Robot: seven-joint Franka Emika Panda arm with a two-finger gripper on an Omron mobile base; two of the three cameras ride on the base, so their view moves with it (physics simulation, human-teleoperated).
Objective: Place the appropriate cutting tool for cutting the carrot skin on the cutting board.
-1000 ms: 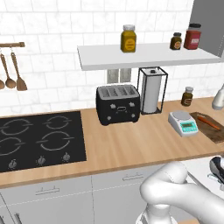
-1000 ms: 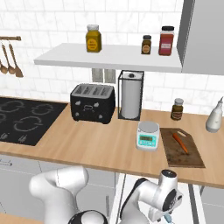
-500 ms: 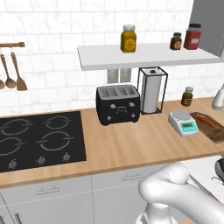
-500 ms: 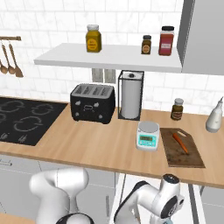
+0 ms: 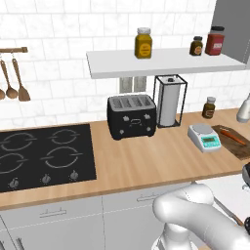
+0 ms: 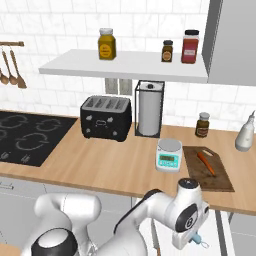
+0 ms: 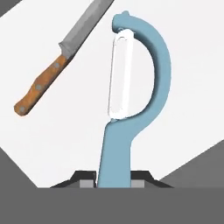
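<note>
A black toaster (image 6: 106, 118) stands beside the paper-towel holder (image 6: 149, 108), near a kitchen scale (image 6: 169, 155).

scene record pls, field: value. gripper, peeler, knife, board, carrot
gripper: low in front of the counter, jaws closed on the peeler handle
peeler: light-blue, pale blade, handle between the fingers, over a white surface
knife: wooden handle, lies on the white surface beside the peeler, apart from it
cutting board: dark wood, on the counter right of the kitchen scale
carrot: lies on the board
peeler on board: not yet
</note>
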